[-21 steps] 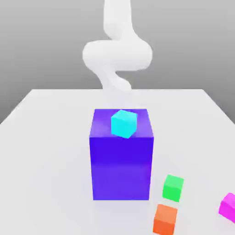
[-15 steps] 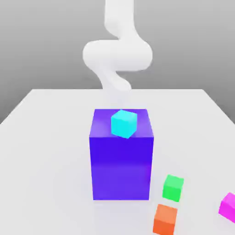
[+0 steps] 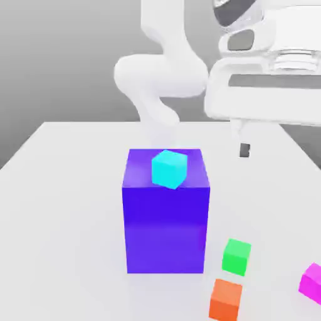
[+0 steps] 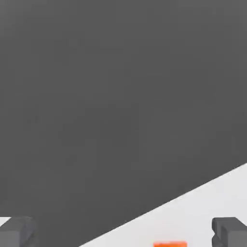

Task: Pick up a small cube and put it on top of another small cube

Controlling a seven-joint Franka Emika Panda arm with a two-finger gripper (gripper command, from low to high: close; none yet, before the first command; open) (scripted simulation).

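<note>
In the exterior view the gripper [image 3: 276, 147] has come into sight at upper right, above the table [image 3: 63, 207], while the small cube [image 3: 311, 282] stays at the right edge beside the orange cube [image 3: 226, 299]. In the hand view the fingers [image 4: 230, 230] stand wide apart, grasping nothing, the orange cube [image 4: 170, 244] between them.

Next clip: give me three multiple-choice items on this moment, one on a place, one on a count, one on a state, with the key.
1. Where is the small cyan cube?
A. on the tall blue-violet block
B. on the white table
C. between the fingers

2. How many small cubes rest directly on the table?
A. one
B. three
C. five

3. How are the gripper's jaws?
A. shut on a cube
B. open, empty
C. shut, empty

Key:
1 A: small cyan cube tops the block.
2 B: green, orange and magenta cubes on the table.
3 B: gripper fingers apart.
</note>
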